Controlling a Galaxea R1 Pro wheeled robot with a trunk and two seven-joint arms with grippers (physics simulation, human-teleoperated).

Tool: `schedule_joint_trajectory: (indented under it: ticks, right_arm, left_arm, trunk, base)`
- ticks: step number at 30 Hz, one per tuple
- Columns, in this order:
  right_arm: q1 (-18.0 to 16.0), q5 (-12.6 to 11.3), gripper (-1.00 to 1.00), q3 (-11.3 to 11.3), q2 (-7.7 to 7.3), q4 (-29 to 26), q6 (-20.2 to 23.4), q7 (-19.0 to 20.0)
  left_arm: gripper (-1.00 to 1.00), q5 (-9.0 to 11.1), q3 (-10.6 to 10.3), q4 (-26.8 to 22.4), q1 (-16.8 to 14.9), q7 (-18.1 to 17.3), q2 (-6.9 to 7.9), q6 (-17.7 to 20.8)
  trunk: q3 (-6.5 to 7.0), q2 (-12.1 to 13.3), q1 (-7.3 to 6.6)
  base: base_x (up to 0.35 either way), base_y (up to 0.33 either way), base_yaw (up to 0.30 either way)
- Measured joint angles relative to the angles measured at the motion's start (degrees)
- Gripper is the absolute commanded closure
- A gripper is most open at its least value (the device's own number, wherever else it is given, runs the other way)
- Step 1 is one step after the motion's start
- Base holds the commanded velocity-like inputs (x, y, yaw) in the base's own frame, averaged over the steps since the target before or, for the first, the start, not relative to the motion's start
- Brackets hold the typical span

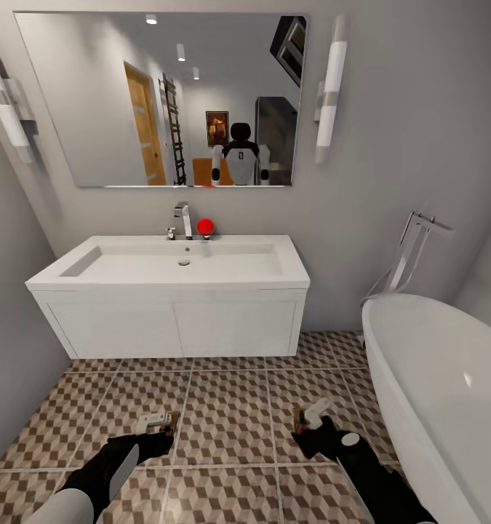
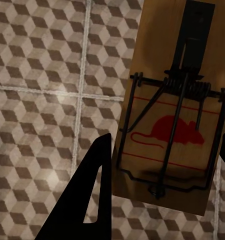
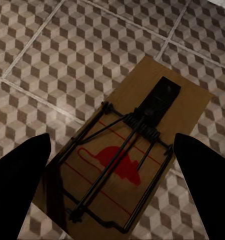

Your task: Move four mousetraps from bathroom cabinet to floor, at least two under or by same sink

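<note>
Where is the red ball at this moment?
In the head view, the red ball sits on the back ledge of the white sink, just right of the chrome tap, below the mirror.

Both my arms reach forward and down, forearms angled inward from the bottom corners of the head view, wrists low over the tiles. My left gripper (image 1: pixel 160 424) sits at the end of a black forearm with a grey upper sleeve, its fingers (image 2: pixel 92 195) closed against the edges of a mousetrap (image 2: pixel 170 130) held between them. My right gripper (image 1: pixel 309 420) points ahead and slightly left; its two dark fingers (image 3: pixel 22 185) stand wide on either side of a second mousetrap (image 3: pixel 125 160), and whether they touch it I cannot tell.
</note>
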Motion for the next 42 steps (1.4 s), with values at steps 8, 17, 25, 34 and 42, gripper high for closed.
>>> schedule_joint_trajectory:
  ticks: [8,17,25,34,42]
  right_arm:
    - [0.0,0.3,1.0,-0.2,-0.47,0.3,-2.6,6.0]
    - [0.0,0.3,1.0,-0.3,-0.38,0.3,-2.1,6.1]
    - [0.0,0.0,1.0,-0.5,-0.25,-0.1,3.8,6.0]
    - [0.0,-0.1,1.0,-0.5,-0.18,-0.3,5.6,6.1]
    - [0.0,-0.2,1.0,-0.5,-0.08,-0.3,5.4,6.4]
  left_arm:
    - [1.0,0.0,0.0,0.0,0.0,0.0,0.0,0.0]
    - [1.0,0.0,0.0,0.0,0.0,0.0,0.07,0.0]
    - [1.0,0.0,0.1,0.0,0.0,0.0,0.09,0.0]
    - [1.0,0.0,0.1,0.0,0.0,0.0,0.09,0.0]
    - [1.0,-0.1,0.1,-0.1,0.0,0.0,0.09,0.0]
  trunk:
    - [0.0,0.0,0.0]
    - [0.0,0.0,0.0]
    - [0.0,0.0,0.0]
    - [0.0,0.0,0.0]
    - [0.0,0.0,0.0]
  base:
    - [0.0,0.0,0.0]
    - [0.0,0.0,0.0]
    - [0.0,0.0,0.0]
    - [0.0,0.0,0.0]
    - [0.0,0.0,0.0]
